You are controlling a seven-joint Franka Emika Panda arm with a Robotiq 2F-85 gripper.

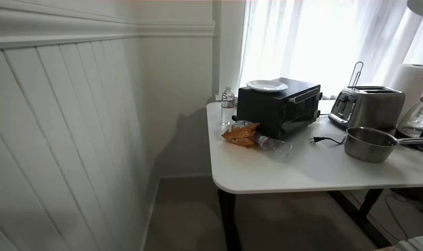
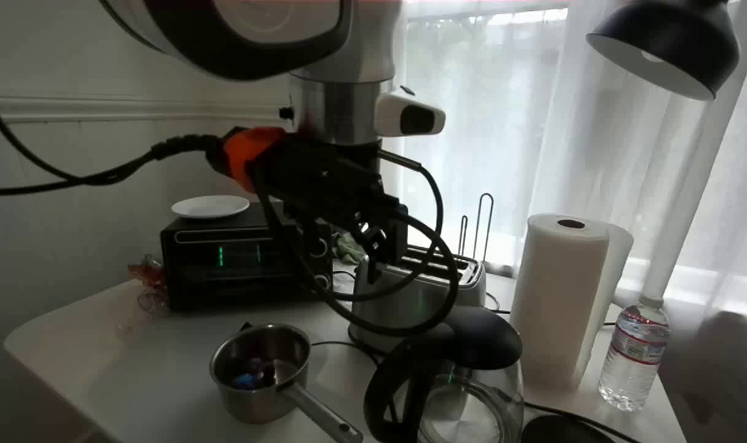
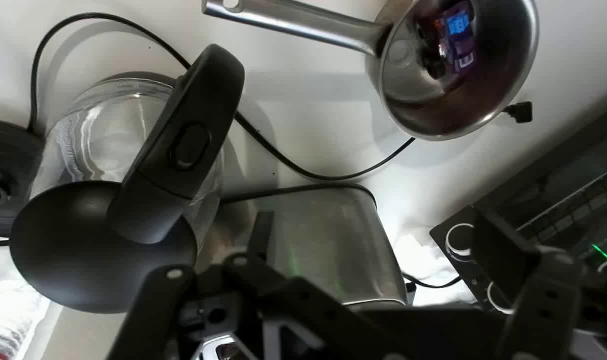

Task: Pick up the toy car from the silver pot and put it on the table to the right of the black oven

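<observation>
The toy car (image 2: 253, 372), blue and purple, lies inside the silver pot (image 2: 259, 403); the wrist view shows the car (image 3: 458, 37) in the pot (image 3: 423, 112) at the upper right. In an exterior view the wall of the pot (image 1: 366, 148) hides the car. The black oven (image 2: 238, 271) stands at the back of the white table (image 2: 158, 369); it also shows in an exterior view (image 1: 260, 111) and at the right of the wrist view (image 3: 573, 195). My gripper (image 3: 378, 245) is open and empty, raised near the toaster, away from the pot.
A silver toaster (image 2: 404, 295) stands right of the oven. A glass kettle (image 2: 466, 400), a paper towel roll (image 2: 558, 301) and a water bottle (image 2: 635, 354) stand farther right. A white plate (image 1: 267, 86) sits on the oven. An orange wrapper (image 1: 241, 136) and a clear bottle (image 1: 274, 146) lie beside it.
</observation>
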